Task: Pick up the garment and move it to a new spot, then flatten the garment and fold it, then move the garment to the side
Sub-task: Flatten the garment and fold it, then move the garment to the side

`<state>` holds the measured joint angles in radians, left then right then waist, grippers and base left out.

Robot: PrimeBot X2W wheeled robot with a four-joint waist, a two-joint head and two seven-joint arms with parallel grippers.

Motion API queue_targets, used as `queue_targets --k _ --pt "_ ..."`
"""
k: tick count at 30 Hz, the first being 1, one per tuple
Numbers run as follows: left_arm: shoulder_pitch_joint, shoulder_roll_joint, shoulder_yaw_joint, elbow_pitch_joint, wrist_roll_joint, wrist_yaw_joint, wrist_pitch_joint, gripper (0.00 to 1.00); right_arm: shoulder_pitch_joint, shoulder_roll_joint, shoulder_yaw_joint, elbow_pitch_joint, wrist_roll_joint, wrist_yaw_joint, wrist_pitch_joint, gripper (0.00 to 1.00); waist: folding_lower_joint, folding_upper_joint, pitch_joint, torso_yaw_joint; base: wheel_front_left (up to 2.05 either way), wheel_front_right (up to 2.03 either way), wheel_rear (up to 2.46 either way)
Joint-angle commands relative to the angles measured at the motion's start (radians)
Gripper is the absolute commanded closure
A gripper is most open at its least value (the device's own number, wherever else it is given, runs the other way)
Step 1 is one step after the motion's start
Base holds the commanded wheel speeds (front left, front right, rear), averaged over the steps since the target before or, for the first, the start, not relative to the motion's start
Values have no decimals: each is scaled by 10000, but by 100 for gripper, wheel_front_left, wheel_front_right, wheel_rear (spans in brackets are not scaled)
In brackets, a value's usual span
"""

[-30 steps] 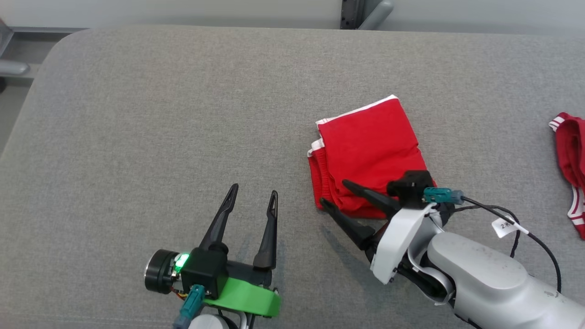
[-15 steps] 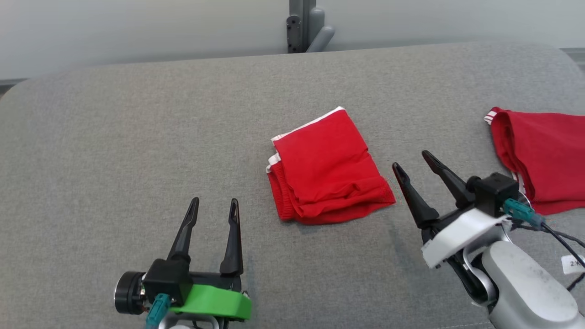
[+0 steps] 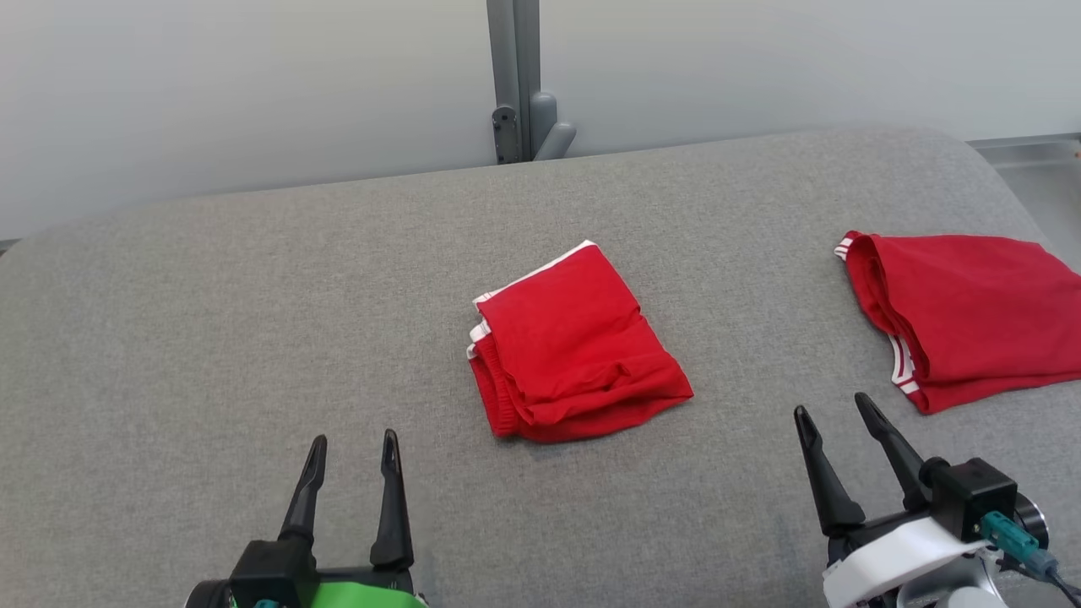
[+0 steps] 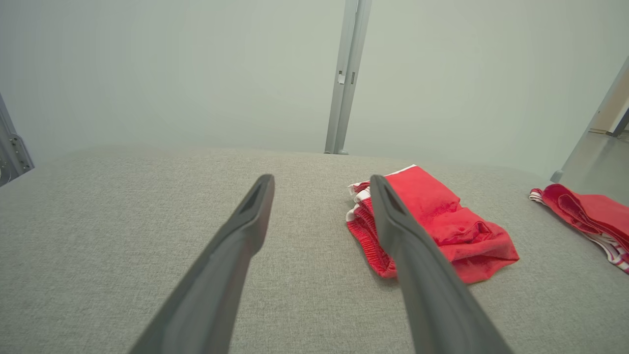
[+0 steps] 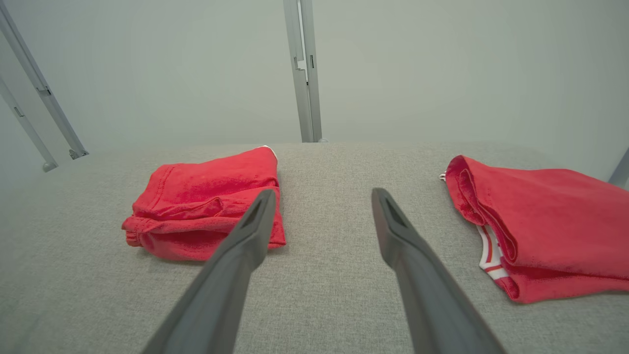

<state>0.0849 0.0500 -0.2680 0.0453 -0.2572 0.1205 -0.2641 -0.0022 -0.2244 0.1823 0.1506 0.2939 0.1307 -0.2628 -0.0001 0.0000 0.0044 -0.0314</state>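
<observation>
Both of the robot's tools are hanging empty over the near edge of the grey padded surface [image 3: 211, 338]: the left gripper [image 3: 355, 437] is holding its two dark fingers spread wide with nothing between them, and the right gripper [image 3: 831, 404] is doing the same near the front right, jaws fully parted and touching no cloth

Beyond them, the folded garment [image 3: 574, 346] is lying around the middle of the surface, well apart from either gripper, as a compact red bundle with white trim showing along its far and left edges. A second garment [image 3: 971, 312], also red with white stripes, is lying looser and flatter at the right edge, ahead of the right gripper. A grey post [image 3: 511, 76] is rising against the pale wall behind the far edge

The cloth is looking light, soft and limp (a thin knit, by the look of its ribbed hem), so it is likely to sag and unfold if lifted by one layer. Taking hold of the thick stacked edge at the near left, where the folds are bunching, or pinching two opposite corners with both grippers, is probably the safer way to shift the bundle aside whole

Counted: two grippers, two red garments, one post
</observation>
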Motion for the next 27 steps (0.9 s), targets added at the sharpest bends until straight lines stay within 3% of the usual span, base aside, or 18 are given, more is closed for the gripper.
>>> queue_targets --k 1,9,27 --pt "205 14 64 -36 5 46 15 0 209 69 -65 -133 -105 -2 -33 0 1 0 -138 11 0 0 0" --pt "690 14 325 -162 209 101 15 0 1056 198 -117 -636 -548 -2 -34 0 1 0 -462 147 0 0 0" --pt "954 14 341 30 875 -164 15 0 1094 234 10 -590 -637 -2 -34 0 1 0 -505 340 0 0 0"
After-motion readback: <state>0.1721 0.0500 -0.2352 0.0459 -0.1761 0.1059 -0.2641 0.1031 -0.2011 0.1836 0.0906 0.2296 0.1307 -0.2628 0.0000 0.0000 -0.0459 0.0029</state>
